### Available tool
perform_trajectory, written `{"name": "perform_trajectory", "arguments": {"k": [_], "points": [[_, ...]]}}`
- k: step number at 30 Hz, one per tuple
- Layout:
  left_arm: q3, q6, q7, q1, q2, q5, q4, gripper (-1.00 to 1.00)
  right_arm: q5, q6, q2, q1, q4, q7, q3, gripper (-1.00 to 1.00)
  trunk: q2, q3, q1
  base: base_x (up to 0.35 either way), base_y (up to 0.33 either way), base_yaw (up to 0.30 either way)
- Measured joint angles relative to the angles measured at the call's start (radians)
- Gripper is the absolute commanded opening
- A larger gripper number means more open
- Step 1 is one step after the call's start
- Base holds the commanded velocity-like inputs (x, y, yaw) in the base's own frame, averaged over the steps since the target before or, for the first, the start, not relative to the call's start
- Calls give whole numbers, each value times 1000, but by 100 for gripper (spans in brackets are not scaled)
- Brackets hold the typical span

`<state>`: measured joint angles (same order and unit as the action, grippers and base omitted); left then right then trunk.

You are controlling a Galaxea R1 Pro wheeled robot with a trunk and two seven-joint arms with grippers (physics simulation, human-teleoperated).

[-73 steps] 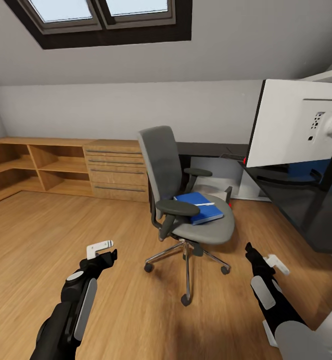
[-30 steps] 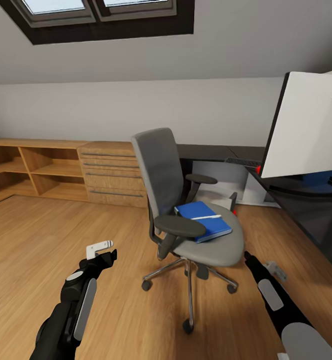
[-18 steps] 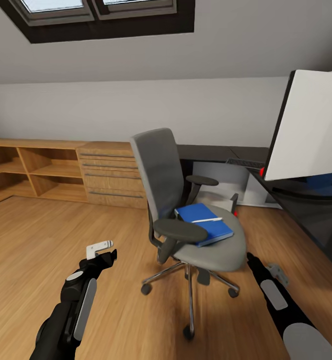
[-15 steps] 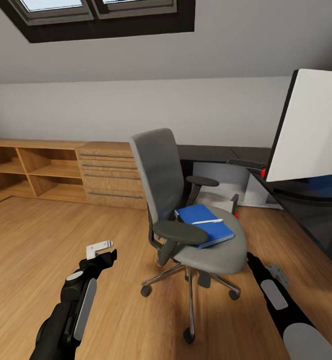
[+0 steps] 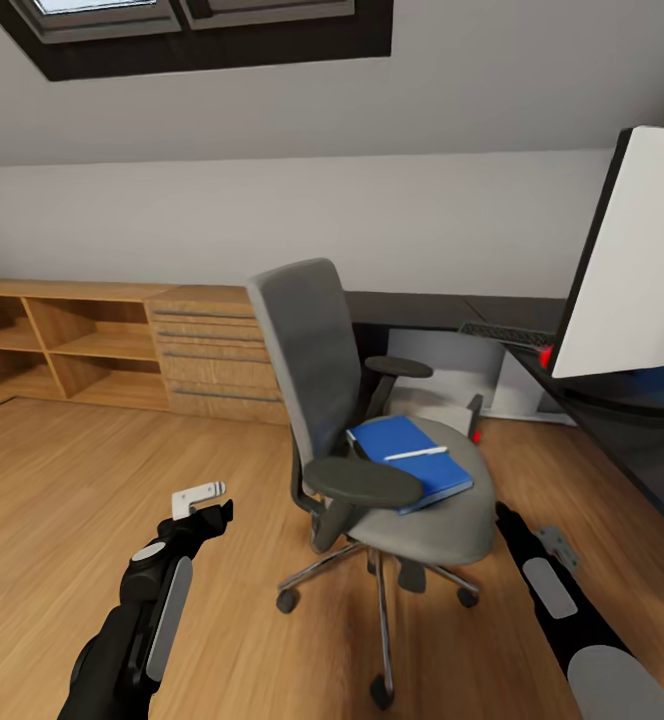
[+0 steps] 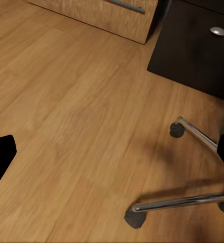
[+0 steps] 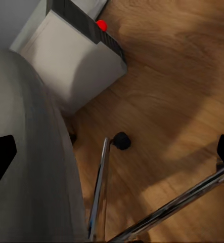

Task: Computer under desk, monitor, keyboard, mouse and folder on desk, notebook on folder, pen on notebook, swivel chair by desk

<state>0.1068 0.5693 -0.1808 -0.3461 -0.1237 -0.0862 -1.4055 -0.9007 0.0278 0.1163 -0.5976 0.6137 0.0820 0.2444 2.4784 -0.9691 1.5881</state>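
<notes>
Wood floor surrounded the chair (image 5: 372,420) at center, blue folder (image 5: 409,461) and pen (image 5: 415,453) awaiting pickup; we held both grippers' fingers wide.

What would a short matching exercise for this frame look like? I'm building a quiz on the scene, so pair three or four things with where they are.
Things:
1. pen
2. blue notebook
3. keyboard
4. computer

Places:
A. on the floor beside the chair
B. on the swivel chair seat
C. on the desk top
D. lying across the blue cover

Pairs: 1-D, 2-B, 3-C, 4-A
</notes>
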Motion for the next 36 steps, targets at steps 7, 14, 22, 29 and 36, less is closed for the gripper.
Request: {"name": "perform_trajectory", "arguments": {"k": [7, 14, 22, 29, 36], "points": [[0, 5, 0, 0, 0, 0, 0, 100, 3, 0, 1, 0, 1, -1, 1, 100, 0, 0, 0, 98, 0, 0], [0, 5, 0, 0, 0, 0, 0, 100, 1, 1, 2, 0, 1, -1, 0, 100, 0, 0, 0, 172, 0, 1], [0, 5, -1, 0, 0, 0, 0, 100, 7, 1, 2, -1, 2, -1, 3, 100, 0, 5, 0, 8, 0, 127], [0, 5, -1, 0, 0, 0, 2, 100, 3, 1, 0, -1, 1, -1, 0, 100, 0, 12, 0, 0, 0, 209], [0, 5, -1, 0, 0, 0, 3, 100, 0, 1, 0, -1, 2, -3, -1, 100, 0, 18, 0, 0, 0, 246]]}}
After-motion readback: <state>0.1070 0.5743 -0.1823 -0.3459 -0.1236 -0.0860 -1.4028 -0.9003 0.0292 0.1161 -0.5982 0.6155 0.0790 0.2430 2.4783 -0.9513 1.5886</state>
